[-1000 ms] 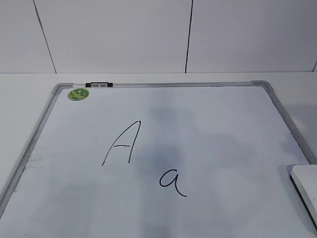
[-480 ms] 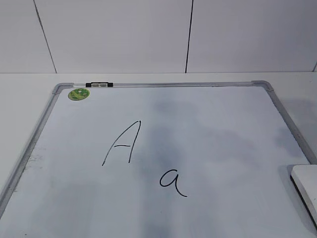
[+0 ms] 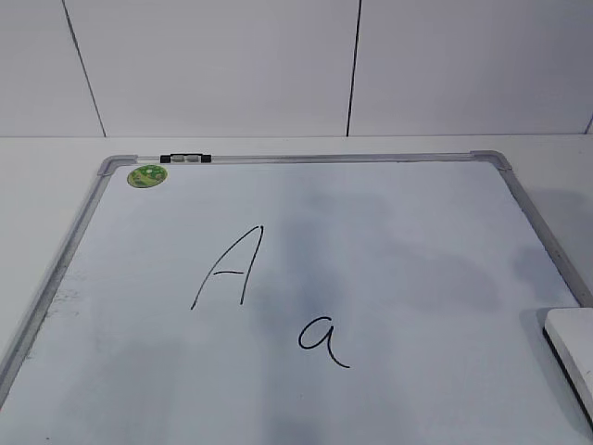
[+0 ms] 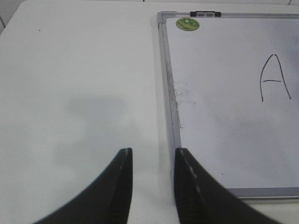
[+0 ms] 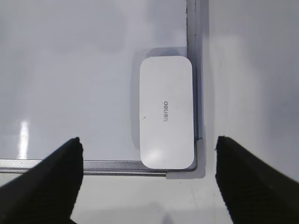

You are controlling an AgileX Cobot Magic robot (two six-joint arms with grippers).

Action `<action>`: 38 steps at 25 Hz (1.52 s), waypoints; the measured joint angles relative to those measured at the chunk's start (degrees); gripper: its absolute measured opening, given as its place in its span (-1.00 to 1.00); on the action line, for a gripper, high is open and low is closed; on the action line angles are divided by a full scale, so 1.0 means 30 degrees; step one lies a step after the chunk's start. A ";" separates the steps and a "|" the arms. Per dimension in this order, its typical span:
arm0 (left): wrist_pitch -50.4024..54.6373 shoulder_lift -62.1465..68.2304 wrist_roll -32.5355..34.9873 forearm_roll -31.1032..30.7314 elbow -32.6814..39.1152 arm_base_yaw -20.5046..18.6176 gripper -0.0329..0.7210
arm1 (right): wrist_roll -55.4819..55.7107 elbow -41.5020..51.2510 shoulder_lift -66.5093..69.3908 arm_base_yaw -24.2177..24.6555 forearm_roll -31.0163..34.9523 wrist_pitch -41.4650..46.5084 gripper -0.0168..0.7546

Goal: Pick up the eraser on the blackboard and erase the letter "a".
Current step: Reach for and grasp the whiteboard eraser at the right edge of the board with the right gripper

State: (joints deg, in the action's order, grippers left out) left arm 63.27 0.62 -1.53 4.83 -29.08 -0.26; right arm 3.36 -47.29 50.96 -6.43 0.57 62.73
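The blackboard [image 3: 417, 213] is a white board with a silver frame lying flat on the table. The lowercase letter "a" [image 3: 322, 342] sits near its middle front, right of and below a capital "A" [image 3: 227, 269]. The eraser [image 3: 573, 350], white with a black underside, lies in the board's near right corner. It also shows in the right wrist view [image 5: 167, 112], flat and untouched. My right gripper [image 5: 148, 140] is wide open above it, one finger on each side of it in the picture. My left gripper [image 4: 153, 153] is open and empty over the table by the board's left frame [image 4: 168, 93]. Neither gripper shows in the exterior view.
A round green sticker [image 3: 147, 175] and a black-and-silver clip [image 3: 185, 158] sit at the board's far left corner. A white table [image 4: 79, 84] surrounds the board. A white panelled wall [image 3: 213, 65] stands behind it.
Only the faint grey shadows on the board have shifted a little. The board, the letters and the eraser have not moved.
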 joint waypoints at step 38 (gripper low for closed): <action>0.0000 0.0000 0.0000 0.0000 0.0000 0.0000 -0.29 | 0.0761 -0.0074 0.8798 0.0000 -0.1510 -0.0182 0.80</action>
State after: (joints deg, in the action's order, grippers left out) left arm 63.27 0.62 -1.53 4.83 -29.08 -0.26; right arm 5.64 -47.51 77.35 -6.43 -3.96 62.19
